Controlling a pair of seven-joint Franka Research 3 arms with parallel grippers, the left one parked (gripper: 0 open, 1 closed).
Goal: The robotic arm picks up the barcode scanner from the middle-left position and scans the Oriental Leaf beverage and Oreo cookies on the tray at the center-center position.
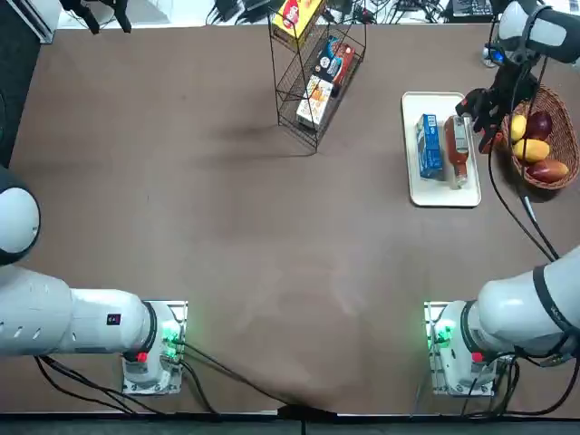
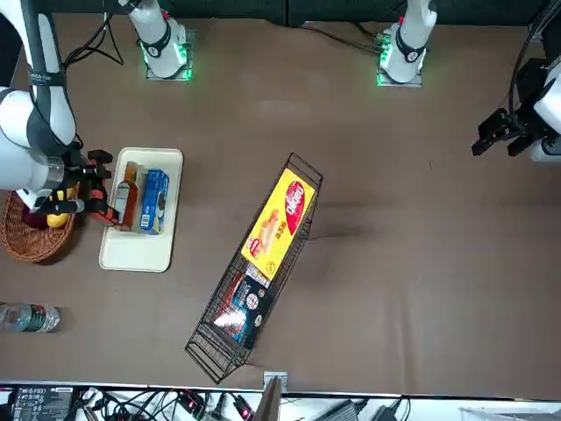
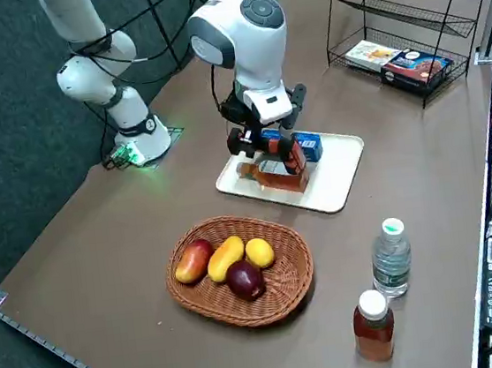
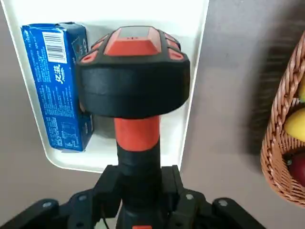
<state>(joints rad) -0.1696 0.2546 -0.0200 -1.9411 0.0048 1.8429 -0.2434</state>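
Observation:
My right gripper [image 4: 140,191] is shut on the handle of the barcode scanner [image 4: 133,71], a black scanner with a red-orange band. It hangs over the right edge of the white tray [image 1: 441,190], its head pointing down at it. On the tray lie the blue Oreo cookies [image 1: 429,145] and, beside them, the Oriental Leaf beverage [image 1: 456,149] with its reddish-brown tea. From the side, the gripper [image 3: 266,137] and scanner [image 3: 292,156] stand just above the bottle [image 3: 272,179]. In the wrist view the scanner head hides the bottle, while the Oreo packet [image 4: 59,86] shows beside it.
A wicker basket [image 1: 562,136] of fruit sits right of the tray, close to the gripper. A wire rack [image 1: 313,72] with boxes stands at the back centre. A clear water bottle [image 3: 391,259] and a brown bottle [image 3: 373,325] stand beyond the basket.

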